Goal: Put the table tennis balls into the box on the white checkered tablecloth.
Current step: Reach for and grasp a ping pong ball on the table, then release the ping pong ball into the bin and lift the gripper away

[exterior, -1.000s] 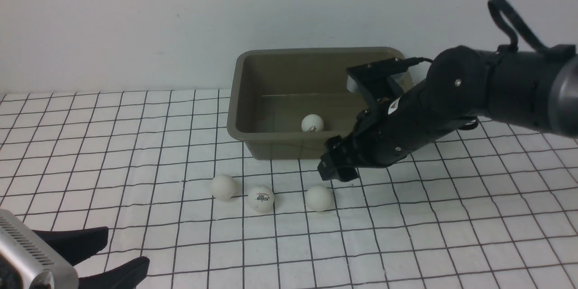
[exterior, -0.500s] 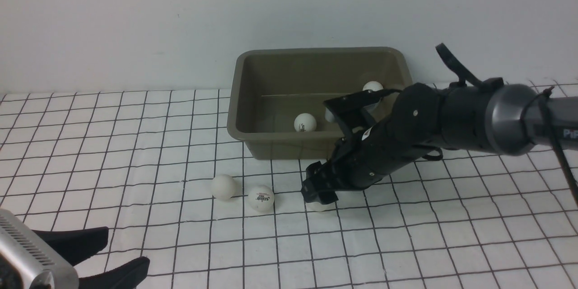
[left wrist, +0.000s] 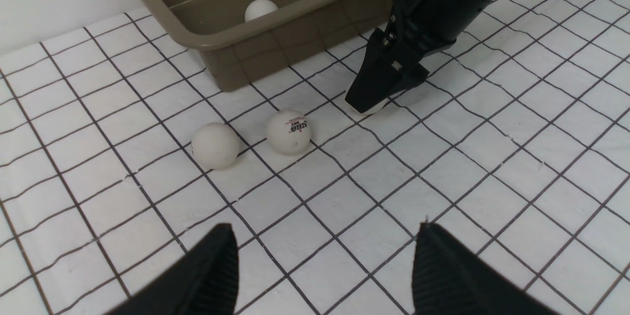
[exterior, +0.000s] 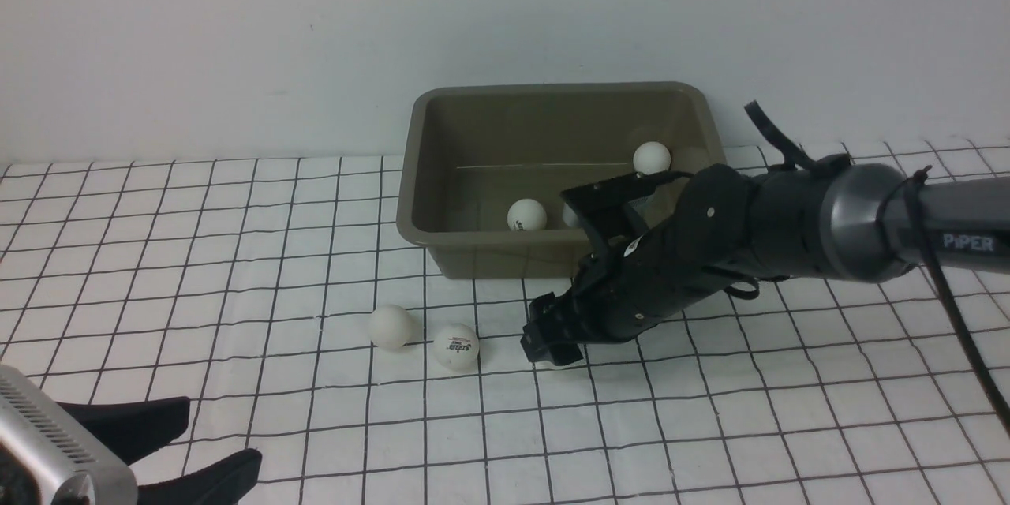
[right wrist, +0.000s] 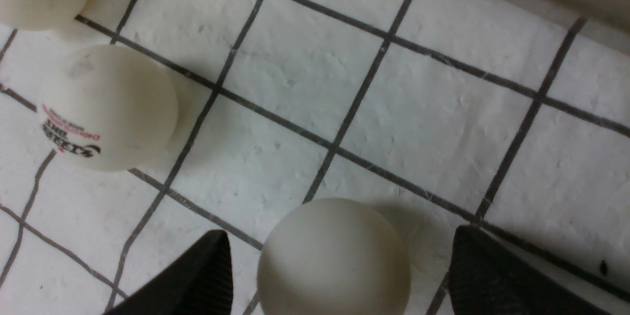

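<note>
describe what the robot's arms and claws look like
The right arm is matte black near the wrist, then a grey metallic cylinder with white PiPER lettering; thin black cables loop along it. The left arm shows a silver ribbed housing. The right claw and left claw have black tapered fingers.

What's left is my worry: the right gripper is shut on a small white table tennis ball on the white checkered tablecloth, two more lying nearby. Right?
Not shut: the right wrist view shows the right gripper open, jaws clear of the small white table tennis ball between them. The rest holds.
</note>
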Robot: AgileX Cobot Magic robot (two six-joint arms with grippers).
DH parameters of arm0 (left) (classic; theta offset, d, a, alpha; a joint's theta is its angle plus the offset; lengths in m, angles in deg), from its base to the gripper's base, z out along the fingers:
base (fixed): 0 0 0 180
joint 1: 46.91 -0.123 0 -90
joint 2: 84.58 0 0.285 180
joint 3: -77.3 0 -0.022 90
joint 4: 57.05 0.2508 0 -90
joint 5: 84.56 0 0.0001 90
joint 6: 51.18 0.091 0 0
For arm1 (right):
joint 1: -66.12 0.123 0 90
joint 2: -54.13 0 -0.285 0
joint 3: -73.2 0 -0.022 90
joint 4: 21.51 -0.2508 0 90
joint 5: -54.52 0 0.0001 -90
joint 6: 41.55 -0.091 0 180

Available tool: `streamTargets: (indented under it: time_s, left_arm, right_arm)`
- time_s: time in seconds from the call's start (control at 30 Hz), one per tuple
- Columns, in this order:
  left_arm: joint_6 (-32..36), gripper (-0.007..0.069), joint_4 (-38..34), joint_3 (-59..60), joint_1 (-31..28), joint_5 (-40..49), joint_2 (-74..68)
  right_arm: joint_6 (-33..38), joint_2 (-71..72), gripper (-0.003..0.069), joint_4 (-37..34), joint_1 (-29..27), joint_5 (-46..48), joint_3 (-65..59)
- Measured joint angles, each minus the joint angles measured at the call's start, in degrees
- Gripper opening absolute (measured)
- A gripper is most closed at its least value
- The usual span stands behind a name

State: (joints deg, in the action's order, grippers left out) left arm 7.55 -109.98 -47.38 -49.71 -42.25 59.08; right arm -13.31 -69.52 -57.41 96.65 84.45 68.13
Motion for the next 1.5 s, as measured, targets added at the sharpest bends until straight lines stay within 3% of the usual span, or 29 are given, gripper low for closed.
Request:
streamTargets:
  time_s: [0.2, 0.37, 0.77, 0.93, 1.07, 1.33, 1.4, 1.5]
  left_arm:
    - [0.0, 0.0429, 0.0, 0.0, 0.0, 0.0, 0.0]
    - [0.0, 0.0429, 0.0, 0.0, 0.0, 0.0, 0.0]
    - [0.0, 0.0429, 0.0, 0.0, 0.0, 0.5, 0.0]
    - [0.0, 0.0429, 0.0, 0.0, 0.0, 1.3, 0.0]
    - [0.0, 0.0429, 0.0, 0.0, 0.0, 1.4, 0.0]
    - [0.1, 0.0429, 0.0, 0.0, 0.0, 1.4, 0.0]
    - [0.1, 0.0429, 0.0, 0.0, 0.0, 1.4, 0.0]
    - [0.1, 0.0429, 0.0, 0.0, 0.0, 1.4, 0.0]
  right_arm:
    - [0.1, -0.6, 0.0488, -0.5, 0.0, -0.3, 0.0]
    - [0.1, -0.5, 0.035, -0.1, 0.0, -0.7, 0.0]
    - [-1.4, 12.7, 0.036, 12.4, 0.0, 11.7, 0.0]
    - [-0.4, 18.2, 0.036, 13.8, -0.5, 3.7, 0.6]
    - [0.7, 15.0, 0.036, 12.9, -3.0, -1.5, 3.7]
    - [9.4, 4.9, 0.0361, 9.7, -7.6, -4.8, 9.7]
    - [10.1, 3.7, 0.0393, 8.5, -8.2, -5.3, 10.6]
    - [10.4, 3.3, 0.0536, 8.3, -8.9, -7.5, 11.2]
